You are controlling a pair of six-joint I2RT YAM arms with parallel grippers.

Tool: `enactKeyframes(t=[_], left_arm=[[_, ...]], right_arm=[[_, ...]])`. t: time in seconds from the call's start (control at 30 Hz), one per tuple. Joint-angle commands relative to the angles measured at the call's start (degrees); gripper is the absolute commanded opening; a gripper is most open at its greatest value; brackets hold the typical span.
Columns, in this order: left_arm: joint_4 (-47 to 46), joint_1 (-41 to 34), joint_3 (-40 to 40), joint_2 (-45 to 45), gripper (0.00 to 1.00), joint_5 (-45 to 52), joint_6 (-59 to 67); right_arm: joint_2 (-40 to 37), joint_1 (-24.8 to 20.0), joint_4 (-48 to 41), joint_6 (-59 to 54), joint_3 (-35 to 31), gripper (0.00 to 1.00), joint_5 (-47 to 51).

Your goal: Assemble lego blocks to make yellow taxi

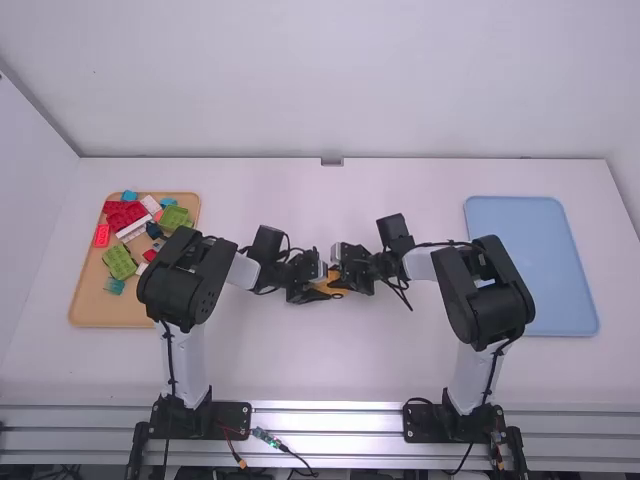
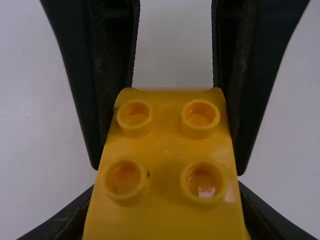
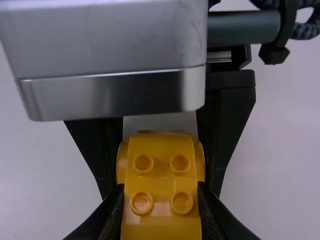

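Observation:
In the high view my left gripper (image 1: 312, 287) and my right gripper (image 1: 348, 272) meet over the middle of the table, with the yellow block (image 1: 332, 282) between them. The left wrist view has the yellow block (image 2: 167, 150), four-studded, pinched by my left gripper (image 2: 166, 190), while the right gripper's black fingers flank its far part. In the right wrist view my right gripper (image 3: 160, 189) is shut on the near end of the yellow block (image 3: 161, 177). Rounded yellow sides show at its far end between the left gripper's fingers. Whether it is one piece or joined pieces, I cannot tell.
A tan tray (image 1: 95, 315) at the left holds loose pieces, among them red blocks (image 1: 124, 214), green blocks (image 1: 119, 262) and a white block (image 1: 151, 204). A light-blue tray (image 1: 530, 265) lies at the right, beyond the right arm's elbow.

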Motion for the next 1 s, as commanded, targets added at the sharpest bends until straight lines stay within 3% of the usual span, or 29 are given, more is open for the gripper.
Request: enactKeyframes(t=[0.0,0.27,0.63,0.97], left_arm=[[0.39,0.31,-0.07,1.51,0.02,-7.9,-0.98],[-0.31,0.28,1.33,1.51,0.02,-8.76,-1.46],[-4.52,0.28,4.87,1.51,0.01,-8.67,-0.85],[-5.9,0.28,0.94,1.51,0.01,-8.21,5.2]], right_arm=[[0.92,0.85,0.09,-0.48,-1.84,0.0,3.15],[0.92,0.85,4.63,1.77,-4.24,0.0,4.55],[0.92,0.94,4.5,1.77,-4.37,0.0,5.73],[0.92,0.5,3.85,1.7,-1.97,0.0,5.11]])
